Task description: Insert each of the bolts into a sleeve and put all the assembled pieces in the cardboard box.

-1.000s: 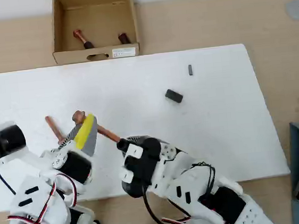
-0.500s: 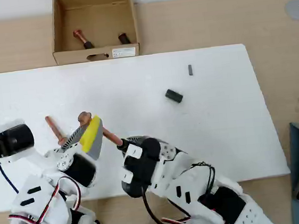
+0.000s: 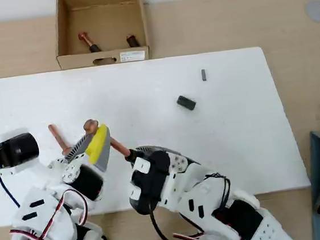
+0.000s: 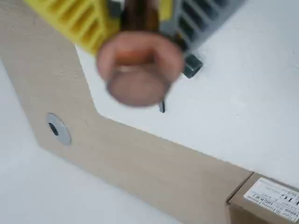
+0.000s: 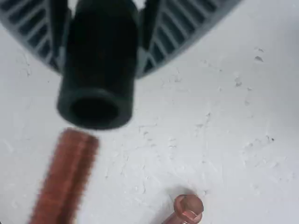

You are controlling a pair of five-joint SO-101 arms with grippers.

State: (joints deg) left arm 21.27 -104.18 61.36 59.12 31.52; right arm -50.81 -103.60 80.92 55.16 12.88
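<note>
Pinched between right gripper (image 5: 102, 18) fingers: black sleeve (image 5: 97, 79), open end just beside threaded tip of copper bolt (image 5: 65, 179). Bolt clamped in left gripper (image 3: 98, 145) over white mat (image 3: 237, 146). Just beside, loose bolt (image 3: 59, 139). Farther out, spare sleeve (image 3: 185, 102). Farthest, cardboard box (image 3: 103, 58) with two assembled pieces (image 3: 89, 41).

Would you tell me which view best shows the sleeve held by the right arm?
The right wrist view: the sleeve fills the right pincer, bore open toward the bolt. The high view shows its dark end.
</note>
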